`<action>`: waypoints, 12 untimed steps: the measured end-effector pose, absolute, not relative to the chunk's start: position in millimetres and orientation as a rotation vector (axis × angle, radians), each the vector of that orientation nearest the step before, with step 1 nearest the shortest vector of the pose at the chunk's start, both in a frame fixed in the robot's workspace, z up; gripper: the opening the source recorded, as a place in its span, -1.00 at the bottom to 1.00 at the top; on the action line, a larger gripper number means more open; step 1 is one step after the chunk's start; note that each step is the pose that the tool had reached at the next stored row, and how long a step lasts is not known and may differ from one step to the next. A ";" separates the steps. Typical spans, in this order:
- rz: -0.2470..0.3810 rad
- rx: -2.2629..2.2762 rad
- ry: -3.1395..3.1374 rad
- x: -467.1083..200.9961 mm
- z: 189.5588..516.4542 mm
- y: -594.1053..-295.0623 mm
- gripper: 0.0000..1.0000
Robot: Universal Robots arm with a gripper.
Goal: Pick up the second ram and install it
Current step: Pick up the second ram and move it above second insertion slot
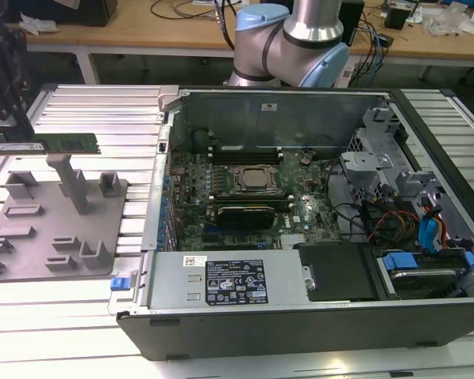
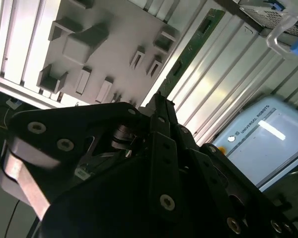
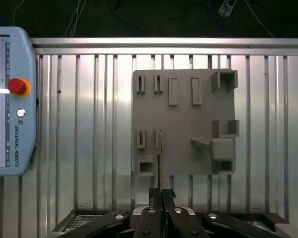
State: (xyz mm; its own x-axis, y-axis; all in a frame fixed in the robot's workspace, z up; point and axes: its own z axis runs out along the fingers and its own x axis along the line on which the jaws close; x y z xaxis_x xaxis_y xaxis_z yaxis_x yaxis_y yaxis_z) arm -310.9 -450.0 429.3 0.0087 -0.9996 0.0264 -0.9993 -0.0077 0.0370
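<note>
Green, long and narrow, the second ram [image 1: 43, 146] carries a white sticker and hangs level at about ten o'clock in the exterior view. It sits over the grey fixture plate [image 1: 31, 237], well apart from the open computer case [image 1: 300, 324] toward three o'clock. The gripper [image 1: 8, 126] has its fingers closed tight on the ram's end. The first wrist view shows the ram edge-on as a thin line, while the second wrist view shows its green face with dark chips. A teach pendant [image 3: 10, 99] lies on the ribbed table in both wrist views.

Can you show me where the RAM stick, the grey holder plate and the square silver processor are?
second ram [image 1: 63, 145], exterior view, its green board.
grey holder plate [image 1: 35, 257], exterior view, bare flat surface.
processor [image 1: 253, 180], exterior view, silver lid.
</note>
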 end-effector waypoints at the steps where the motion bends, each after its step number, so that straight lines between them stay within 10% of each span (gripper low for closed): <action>1: -0.011 2.199 -2.181 -307.9 429.3 -450.0 -0.81; 12: -0.011 2.199 -2.181 -254.1 429.3 -450.0 -0.81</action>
State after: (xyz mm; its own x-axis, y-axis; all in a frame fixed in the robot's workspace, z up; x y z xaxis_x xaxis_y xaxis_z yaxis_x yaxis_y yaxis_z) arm -254.1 -450.0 429.3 0.0088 -0.9996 0.0263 -0.9993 -0.0078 0.0370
